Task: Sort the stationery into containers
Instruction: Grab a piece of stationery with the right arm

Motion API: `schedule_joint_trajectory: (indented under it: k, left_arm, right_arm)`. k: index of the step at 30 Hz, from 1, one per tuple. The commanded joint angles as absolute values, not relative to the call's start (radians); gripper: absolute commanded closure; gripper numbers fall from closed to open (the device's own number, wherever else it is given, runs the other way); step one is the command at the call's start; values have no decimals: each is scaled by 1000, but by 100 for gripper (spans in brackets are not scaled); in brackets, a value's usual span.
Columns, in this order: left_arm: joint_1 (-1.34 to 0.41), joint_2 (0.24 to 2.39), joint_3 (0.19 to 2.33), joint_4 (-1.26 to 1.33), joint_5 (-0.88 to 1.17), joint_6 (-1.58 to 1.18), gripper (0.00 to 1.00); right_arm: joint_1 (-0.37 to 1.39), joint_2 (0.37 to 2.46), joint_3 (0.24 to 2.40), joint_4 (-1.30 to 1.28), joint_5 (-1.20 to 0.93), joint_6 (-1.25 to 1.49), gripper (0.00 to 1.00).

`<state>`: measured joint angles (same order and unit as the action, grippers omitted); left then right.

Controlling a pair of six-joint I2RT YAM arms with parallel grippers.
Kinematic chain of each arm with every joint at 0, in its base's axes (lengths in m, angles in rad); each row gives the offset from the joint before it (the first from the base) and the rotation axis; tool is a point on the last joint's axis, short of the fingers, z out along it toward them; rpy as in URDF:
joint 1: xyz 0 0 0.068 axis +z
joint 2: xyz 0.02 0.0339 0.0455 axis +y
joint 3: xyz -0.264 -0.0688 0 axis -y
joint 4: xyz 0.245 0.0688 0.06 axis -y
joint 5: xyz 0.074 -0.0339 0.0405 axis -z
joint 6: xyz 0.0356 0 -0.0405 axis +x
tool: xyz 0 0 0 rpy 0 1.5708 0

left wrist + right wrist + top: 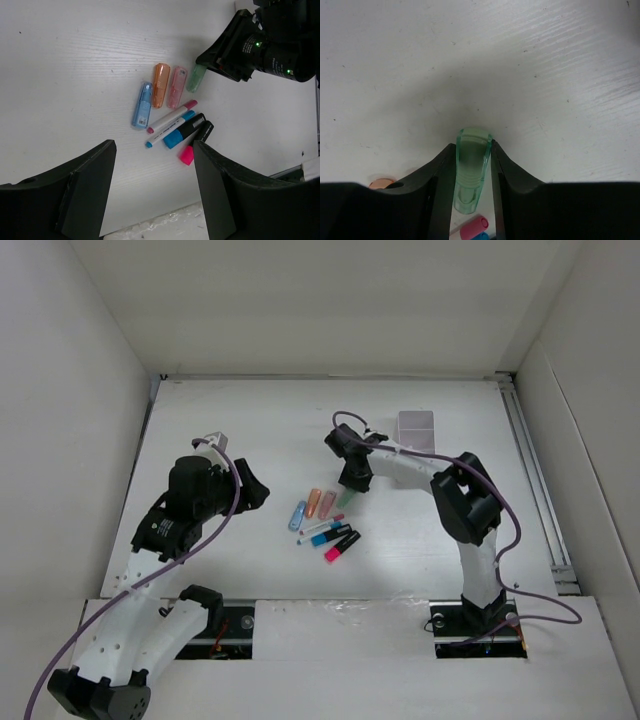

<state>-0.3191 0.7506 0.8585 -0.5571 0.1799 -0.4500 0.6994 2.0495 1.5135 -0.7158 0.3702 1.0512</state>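
Bright even overhead light, soft shadows, sharp focus

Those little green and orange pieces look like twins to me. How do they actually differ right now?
The green piece is pinched between the right arm's fingers; the orange piece lies free on the table. The green piece is at the row's end, next to the pink piece; the orange piece lies between that one and the blue piece. Their colours differ too. Both are stubby, see-through and round-ended.

top: overhead, far | wrists: close, downward | shared: green piece [196, 78]
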Motion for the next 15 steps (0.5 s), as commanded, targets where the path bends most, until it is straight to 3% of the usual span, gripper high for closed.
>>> schedule_joint_trajectory:
  k: [1,4,11,15]
  left_arm:
    - [-324,747,861,-523,190,-439,41]
    - [-324,747,870,-523,190,-439,42]
    - [-324,756,870,-512,202,-439,43]
    - [-324,765,870,-512,212,-430,43]
  right_arm:
    - [681,2025,1513,-673,371,1060,84]
    - [681,1970,1534,-664,385,1060,91]
    - [609,1801,1727,-753,543,973,91]
    - [484,1717,1773,-804,664,901,91]
